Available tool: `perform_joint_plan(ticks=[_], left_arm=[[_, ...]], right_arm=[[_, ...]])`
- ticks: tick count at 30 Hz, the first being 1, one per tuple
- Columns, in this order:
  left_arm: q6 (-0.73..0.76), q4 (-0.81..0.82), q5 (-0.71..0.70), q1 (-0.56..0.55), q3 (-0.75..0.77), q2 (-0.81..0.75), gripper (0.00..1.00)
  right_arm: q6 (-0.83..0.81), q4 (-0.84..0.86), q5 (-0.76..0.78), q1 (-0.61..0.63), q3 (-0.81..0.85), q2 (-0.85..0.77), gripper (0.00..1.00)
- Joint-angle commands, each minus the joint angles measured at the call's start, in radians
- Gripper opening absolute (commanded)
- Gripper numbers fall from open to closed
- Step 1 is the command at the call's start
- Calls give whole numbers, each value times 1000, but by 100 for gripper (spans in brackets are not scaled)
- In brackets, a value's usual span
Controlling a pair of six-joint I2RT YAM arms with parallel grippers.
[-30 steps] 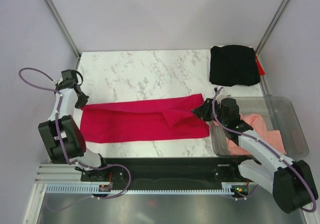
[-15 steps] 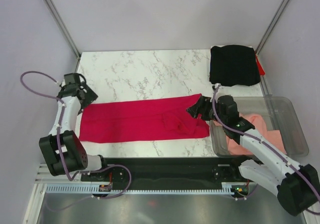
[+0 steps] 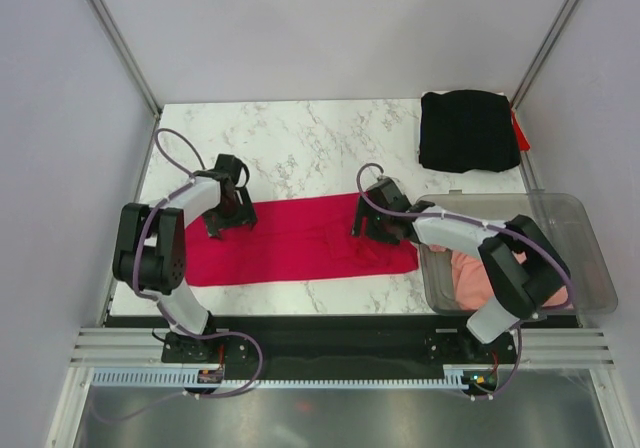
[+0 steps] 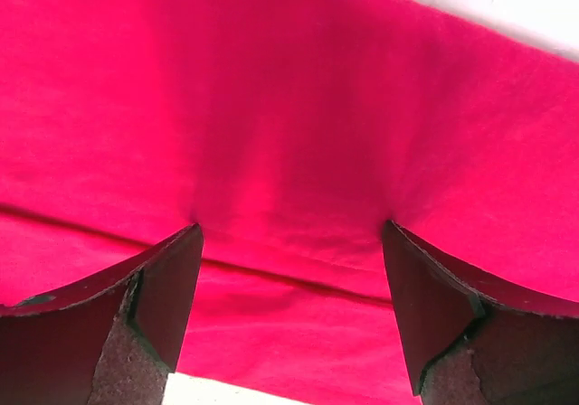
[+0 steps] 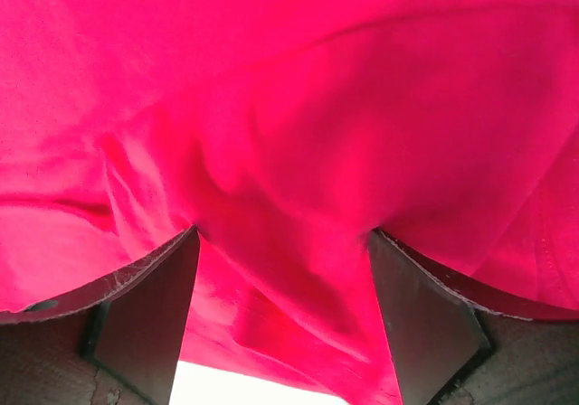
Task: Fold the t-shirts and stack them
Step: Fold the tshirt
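Crimson red t-shirt (image 3: 300, 238) spread flat as a long band along the near half of the table (image 3: 300, 133). Left hand (image 3: 228, 218) pressed on its left part, right hand (image 3: 368, 226) on its right part, fingers of both wide apart. Black t-shirt (image 3: 467, 130) folded at the far right corner. Salmon-pink t-shirt (image 3: 470, 278) bunched in the clear bin (image 3: 585, 258) at the near right corner.

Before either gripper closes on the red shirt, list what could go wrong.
The left gripper and right gripper stand open on the layered crimson t-shirt; a pinch might catch only the top layer, spoiling the fold. Cloth by the right gripper is wrinkled, so creases may get folded in. The right arm reaches over the clear bin and could nudge it.
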Motion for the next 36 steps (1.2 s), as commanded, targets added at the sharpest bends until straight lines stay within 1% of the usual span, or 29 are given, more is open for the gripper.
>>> perform_joint_plan(ticks=[1, 3, 6, 7, 8, 9, 10, 11, 12, 13, 14, 15, 16, 17, 18, 19, 20, 22, 23, 25, 27, 29, 33, 36], left_arm=[[-31, -3, 42, 3, 6, 53, 88], [-27, 0, 82, -1, -3, 72, 88], [-31, 8, 122, -12, -37, 50, 87], [-52, 12, 166, -14, -49, 35, 87], [-67, 26, 204, -18, -84, -8, 86], [-78, 41, 249, -24, -106, -31, 86], [-113, 55, 313, -34, -129, -60, 86], [-132, 66, 332, -64, -173, -86, 85], [-150, 89, 350, -81, -194, -136, 85], [-193, 106, 381, -99, -217, -161, 85], [-214, 123, 395, -136, -255, -177, 86], [-236, 158, 406, -155, -272, -200, 86], [-279, 179, 430, -173, -287, -204, 86], [-297, 202, 453, -207, -310, -206, 86], [-319, 253, 472, -222, -318, -191, 86], [-363, 279, 516, -237, -324, -179, 86], [-380, 310, 540, -270, -326, -165, 86], [-425, 369, 594, -311, -310, -119, 86], [-431, 377, 611, -351, -277, -105, 86], [-426, 368, 631, -385, -229, -76, 86], [-442, 368, 647, -408, -185, -82, 86], [-458, 367, 648, -428, -154, -115, 87], [-497, 367, 662, -465, -111, -166, 88], [-537, 365, 674, -503, -85, -216, 88]], right_arm=[[8, -42, -21, -25, 60, 133, 83], [-6, -4, -90, -49, 86, 204, 83], [-37, 0, -121, -115, 182, 320, 84], [-46, -6, -135, -155, 262, 357, 83], [-54, -11, -149, -175, 308, 434, 83], [-63, -14, -174, -189, 357, 472, 83], [-83, -37, -178, -201, 470, 514, 83], [-92, -55, -181, -215, 536, 598, 83], [-100, -101, -182, -220, 607, 646, 83], [-110, -123, -188, -223, 755, 693, 83], [-110, -141, -196, -226, 834, 792, 83], [-112, -178, -205, -226, 917, 845, 82], [-109, -192, -233, -226, 1084, 897, 82], [-107, -203, -253, -224, 1170, 999, 82], [-103, -210, -271, -226, 1248, 1046, 82], [-97, -209, -296, -226, 1384, 1090, 82], [-84, -206, -303, -226, 1443, 1168, 82], [-66, -172, -319, -226, 1555, 1223, 82], [-60, -146, -327, -230, 1565, 1252, 82], [-25, -57, -316, -240, 1539, 1258, 83], [4, 31, -301, -247, 1522, 1258, 83], [15, 67, -302, -255, 1548, 1281, 83], [35, 202, -368, -258, 1606, 1322, 84], [48, 280, -431, -258, 1606, 1312, 84]])
